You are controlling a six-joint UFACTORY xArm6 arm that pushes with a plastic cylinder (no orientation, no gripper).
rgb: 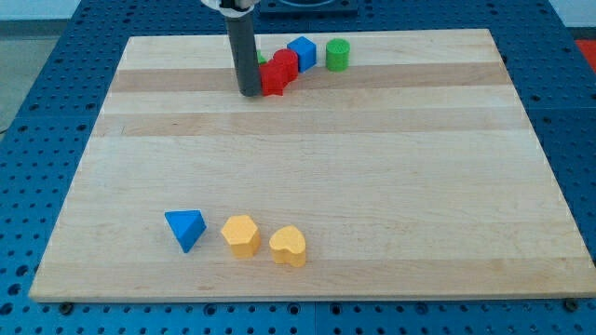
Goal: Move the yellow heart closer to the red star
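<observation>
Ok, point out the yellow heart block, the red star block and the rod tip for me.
yellow heart block (289, 246), camera view, on its top face.
red star block (276, 80), camera view, on its visible front part beside the rod.
my tip (250, 93), camera view, the rod's very end.

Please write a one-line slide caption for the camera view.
My tip touches the red blocks at the board's top; the yellow heart lies near the bottom.

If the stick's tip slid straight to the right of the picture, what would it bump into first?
Most likely the red block. My tip sits right against its left side, near the view's top, so it would push that block almost at once. The blue block and green block lie beyond, slightly higher.
</observation>
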